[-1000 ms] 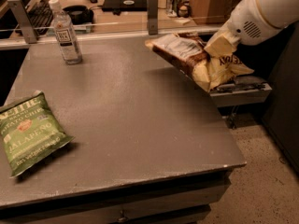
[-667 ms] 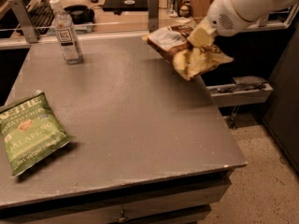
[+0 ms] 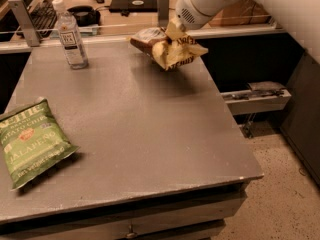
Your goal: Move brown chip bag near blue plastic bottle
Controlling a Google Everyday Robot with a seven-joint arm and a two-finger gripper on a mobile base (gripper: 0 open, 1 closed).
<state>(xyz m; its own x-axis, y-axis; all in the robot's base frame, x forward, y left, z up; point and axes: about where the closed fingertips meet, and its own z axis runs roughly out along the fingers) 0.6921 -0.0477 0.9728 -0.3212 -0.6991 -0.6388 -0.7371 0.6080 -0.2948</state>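
Note:
The brown chip bag (image 3: 167, 49) is crumpled, dark brown and cream-yellow, and hangs in the air above the far right part of the grey table (image 3: 130, 119). My gripper (image 3: 176, 33), at the end of the white arm coming in from the top right, is shut on the bag's top. The blue plastic bottle (image 3: 71, 36), clear with a white cap and white label, stands upright at the far left of the table, well to the left of the bag.
A green jalapeno chip bag (image 3: 30, 141) lies flat at the table's near left. A metal post (image 3: 22, 14) and a keyboard stand behind the bottle. An open drawer (image 3: 257, 99) juts out to the right of the table.
My gripper has carried the brown chip bag leftward and farther back, from beyond the table's right edge to above its far right part. The bottle and green bag have not moved.

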